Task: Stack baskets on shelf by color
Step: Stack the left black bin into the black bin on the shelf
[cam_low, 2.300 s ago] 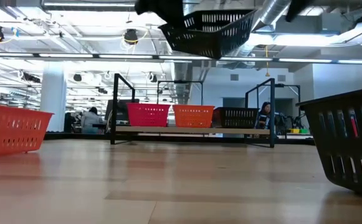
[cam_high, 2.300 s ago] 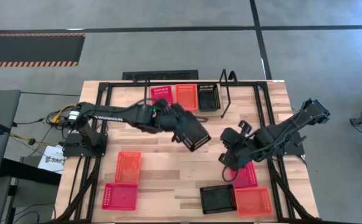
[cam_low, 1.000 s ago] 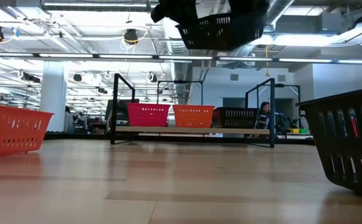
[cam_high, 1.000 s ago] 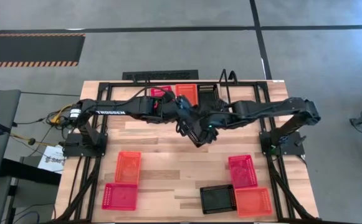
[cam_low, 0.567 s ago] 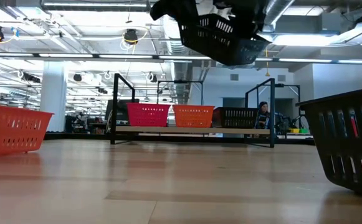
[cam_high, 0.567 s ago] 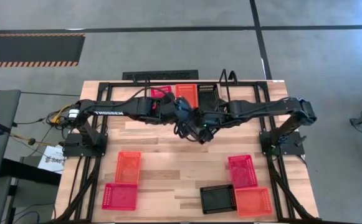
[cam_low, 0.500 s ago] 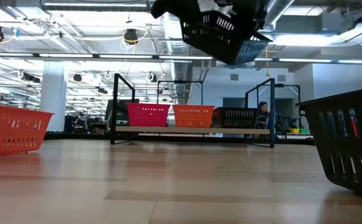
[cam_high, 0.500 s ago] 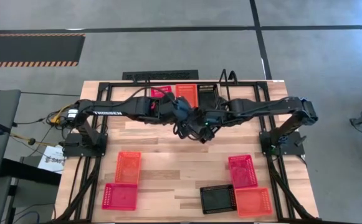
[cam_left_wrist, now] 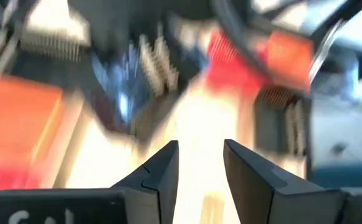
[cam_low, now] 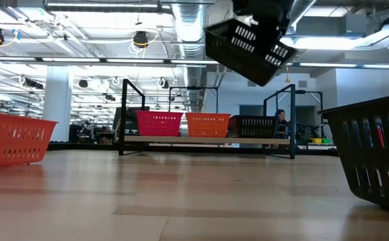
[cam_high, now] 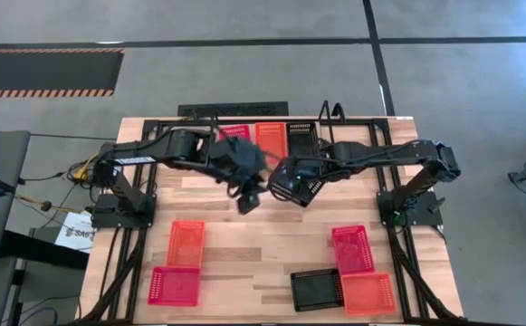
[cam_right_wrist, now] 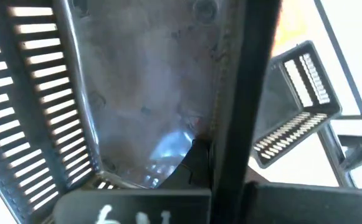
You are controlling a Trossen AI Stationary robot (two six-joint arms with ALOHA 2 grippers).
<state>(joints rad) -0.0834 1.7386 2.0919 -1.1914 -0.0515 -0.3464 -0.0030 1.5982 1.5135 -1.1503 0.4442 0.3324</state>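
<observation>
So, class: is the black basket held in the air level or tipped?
Tipped. In the low view the black basket hangs slanted, one end lower, clamped by the right gripper above the table.

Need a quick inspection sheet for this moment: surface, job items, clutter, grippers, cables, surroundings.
Surface: wooden table, bare in the middle.
Job's things: shelf at the far edge holds one pinkish-red basket, one orange basket, one black basket. Lifted black basket is in the air, tilted. Loose baskets: two near left, three near right.
Clutter: nothing seen.
Grippers: right gripper shut on the lifted black basket's rim; left gripper open, empty, beside it.
Cables: bundle at the left arm's base.
Surroundings: grey floor with black lines; a white sheet off the table's left edge; a person far behind.
</observation>
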